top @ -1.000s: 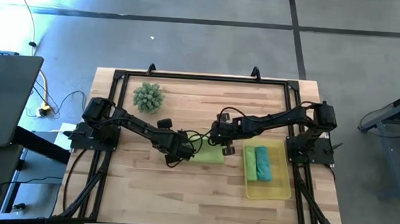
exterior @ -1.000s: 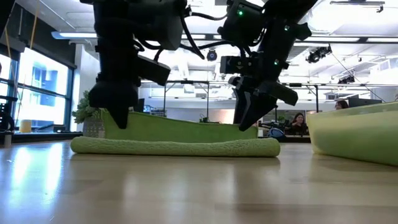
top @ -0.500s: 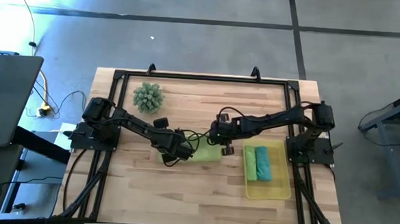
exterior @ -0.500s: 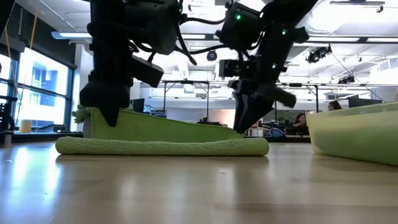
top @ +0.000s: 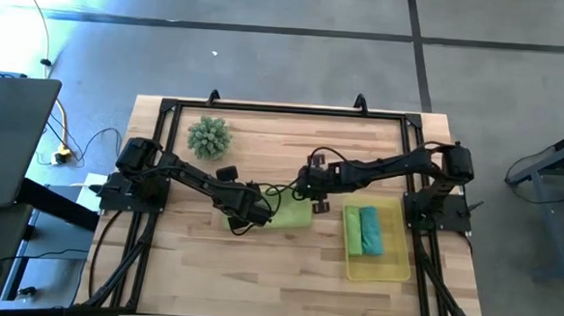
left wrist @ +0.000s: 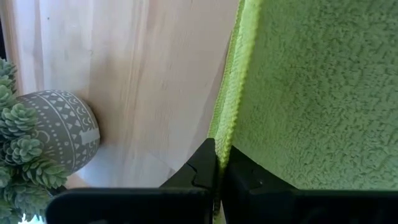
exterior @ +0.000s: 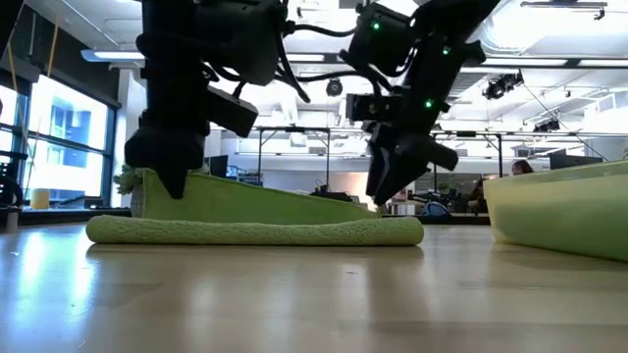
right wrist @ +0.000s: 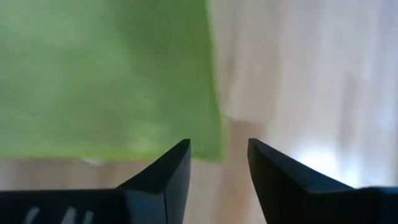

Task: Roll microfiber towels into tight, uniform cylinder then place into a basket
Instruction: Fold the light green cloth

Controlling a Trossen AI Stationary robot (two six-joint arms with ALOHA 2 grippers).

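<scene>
While the spiky green plant (top: pixel 209 137) in its patterned grey pot (left wrist: pixel 68 140) stood at the far left part of the wooden table (top: pixel 209 261), the left gripper (top: pixel 247 217) sat lower down toward the middle, its fingers (left wrist: pixel 205 163) pinched tight on the far edge of a lime green towel (top: pixel 292 215), near its left end. That edge was lifted off the wood in the low view, so the cloth sloped from the raised far side down to the flat fold lying on the table. Just right of it, the right gripper (top: pixel 317 187) hung over the towel's far right corner with its fingers (right wrist: pixel 163 174) parted and nothing between them; the right wrist view showed the green corner just ahead of the fingertips, and whether they touched it could not be told. Farther right, near the right arm's base, lay the yellow basket (top: pixel 380 270), holding one rolled lime green towel (top: pixel 354 229) and one rolled teal towel (top: pixel 371 229) side by side, touching.
</scene>
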